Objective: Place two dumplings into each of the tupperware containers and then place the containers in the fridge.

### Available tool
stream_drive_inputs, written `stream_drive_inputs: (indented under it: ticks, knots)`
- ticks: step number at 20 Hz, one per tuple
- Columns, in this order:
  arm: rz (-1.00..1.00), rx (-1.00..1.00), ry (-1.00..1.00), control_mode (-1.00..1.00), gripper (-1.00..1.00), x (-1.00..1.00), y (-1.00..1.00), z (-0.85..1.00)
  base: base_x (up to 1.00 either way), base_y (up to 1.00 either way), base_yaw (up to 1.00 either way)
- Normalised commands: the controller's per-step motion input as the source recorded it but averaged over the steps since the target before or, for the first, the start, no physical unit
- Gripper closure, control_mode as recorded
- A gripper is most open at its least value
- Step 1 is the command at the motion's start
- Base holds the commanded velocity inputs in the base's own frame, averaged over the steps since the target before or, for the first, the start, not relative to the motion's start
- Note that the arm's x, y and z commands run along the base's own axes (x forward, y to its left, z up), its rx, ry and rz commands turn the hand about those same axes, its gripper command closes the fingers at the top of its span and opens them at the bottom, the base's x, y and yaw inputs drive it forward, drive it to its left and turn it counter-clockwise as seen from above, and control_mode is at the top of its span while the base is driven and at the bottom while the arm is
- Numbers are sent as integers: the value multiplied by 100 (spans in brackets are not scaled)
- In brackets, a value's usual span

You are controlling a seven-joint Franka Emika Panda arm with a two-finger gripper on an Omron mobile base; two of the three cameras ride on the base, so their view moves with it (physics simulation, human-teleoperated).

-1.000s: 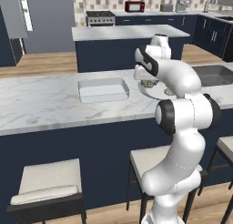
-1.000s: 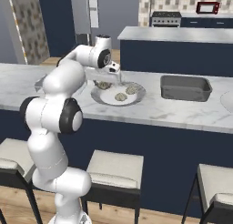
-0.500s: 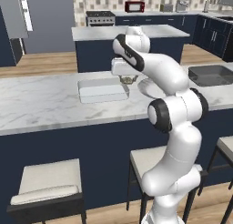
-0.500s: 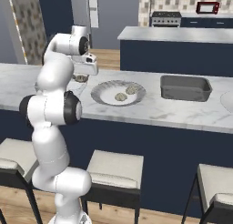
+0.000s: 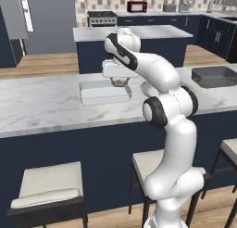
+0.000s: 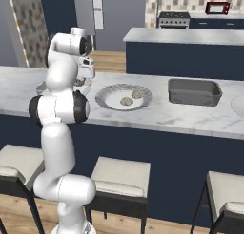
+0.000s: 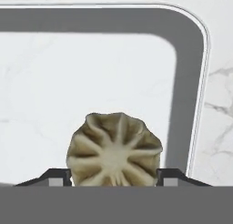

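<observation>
My gripper [image 5: 119, 81] is shut on a pleated beige dumpling [image 7: 113, 149] and hangs just above the right end of a shallow square tupperware container [image 5: 102, 93] on the marble counter. Looking down from the hand, the dumpling sits between the two finger tips [image 7: 56, 176], over the container's bare floor and near its rounded corner wall [image 7: 187, 86]. Two more dumplings [image 6: 126, 101] lie on a round grey plate [image 6: 110, 97] to the right of the arm. The grey fridge [image 5: 50, 19] stands far back on the left.
A dark grey tupperware container stands on the counter to the right of the plate. Pale-cushioned stools [image 5: 48, 185] stand along the counter's front edge. A second island [image 5: 139, 34] with a stove and a microwave behind it lies across the aisle.
The arm has swung left from the plate to over the tupperware container, carrying the dumpling with it. The gripper's hold has stayed the same.
</observation>
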Motion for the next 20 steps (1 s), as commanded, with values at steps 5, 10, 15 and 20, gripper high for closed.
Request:
stream_drive_inputs:
  ticks: [5, 10, 15, 20]
  knots:
    - [0, 1, 2, -100, -100, 0, 0, -42, 0, 0, 0]
    - [0, 0, 0, -100, -100, 0, -1, 2, 0, 0, 0]
    - [0, 1, 0, -100, -100, 0, 0, 24, 0, 0, 0]
    - [-13, 2, 2, -100, -100, -11, -73, 14, 0, 0, 0]
